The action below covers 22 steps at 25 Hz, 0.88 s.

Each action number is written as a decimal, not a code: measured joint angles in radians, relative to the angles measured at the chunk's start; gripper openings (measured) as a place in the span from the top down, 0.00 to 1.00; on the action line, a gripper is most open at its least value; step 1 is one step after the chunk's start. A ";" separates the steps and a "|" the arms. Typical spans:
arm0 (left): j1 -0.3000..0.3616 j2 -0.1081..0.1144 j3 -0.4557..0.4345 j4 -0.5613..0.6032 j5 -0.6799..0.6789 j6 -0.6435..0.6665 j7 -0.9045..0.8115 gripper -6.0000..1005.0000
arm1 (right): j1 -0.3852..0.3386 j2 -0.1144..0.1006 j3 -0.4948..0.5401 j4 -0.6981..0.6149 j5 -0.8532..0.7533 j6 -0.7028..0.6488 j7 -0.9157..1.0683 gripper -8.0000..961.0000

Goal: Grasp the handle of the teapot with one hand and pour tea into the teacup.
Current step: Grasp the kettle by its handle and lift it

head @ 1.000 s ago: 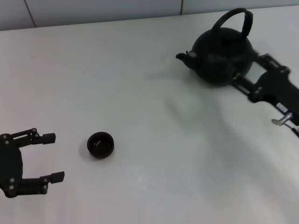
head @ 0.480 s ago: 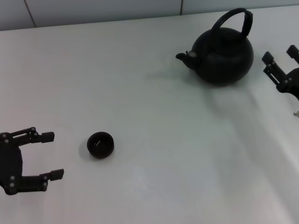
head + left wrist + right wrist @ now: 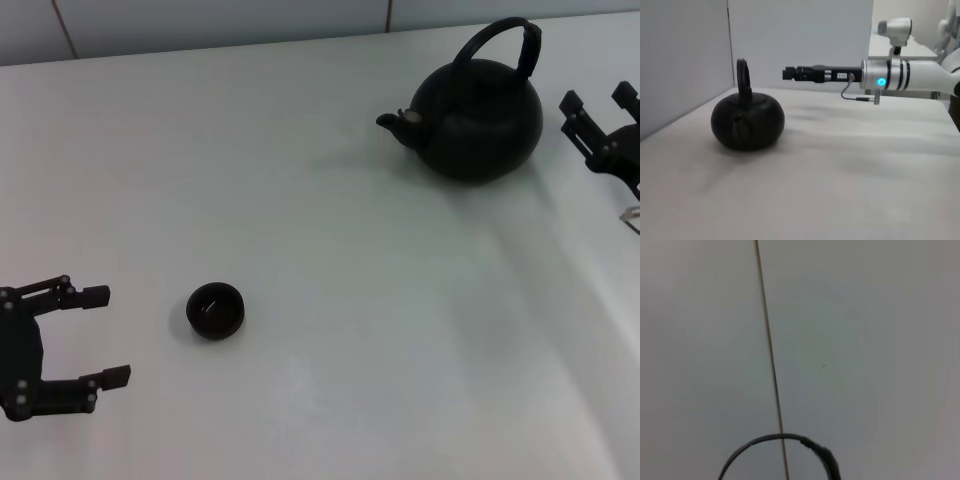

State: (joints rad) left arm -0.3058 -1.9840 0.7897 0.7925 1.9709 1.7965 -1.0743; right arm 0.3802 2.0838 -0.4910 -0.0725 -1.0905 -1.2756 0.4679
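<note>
- The right gripper (image 3: 598, 102) has pulled back from in front of the teapot (image 3: 478, 118) to just beside it, level with the handle (image 3: 503, 38); its fingers stand apart, holding nothing.
- That suggests a fresh approach to the hoop; no grasp yet, no pouring begun.
- Nearest, the left gripper (image 3: 104, 336) sits parked, fingers apart, near the cup (image 3: 214, 310).
- The cup stands well apart from the pot, spout (image 3: 397, 122) turned toward the robot's left.
- The table (image 3: 330, 300) is plain white.
- Beyond it, a pale wall (image 3: 220, 20) with panel seams.
</note>
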 joint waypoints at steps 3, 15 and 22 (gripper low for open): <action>0.001 -0.002 -0.001 0.001 0.004 -0.003 0.001 0.16 | 0.036 0.000 0.020 0.002 0.000 0.053 -0.003 0.25; 0.000 -0.010 -0.003 -0.001 0.004 -0.005 0.009 0.16 | 0.112 -0.001 0.036 0.001 0.007 0.172 -0.002 0.25; -0.001 -0.018 -0.003 -0.001 0.010 -0.015 0.009 0.16 | 0.154 -0.002 0.049 -0.001 0.009 0.216 0.000 0.25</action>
State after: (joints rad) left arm -0.3069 -2.0019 0.7870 0.7915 1.9811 1.7815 -1.0651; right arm 0.5347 2.0822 -0.4420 -0.0737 -1.0813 -1.0599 0.4677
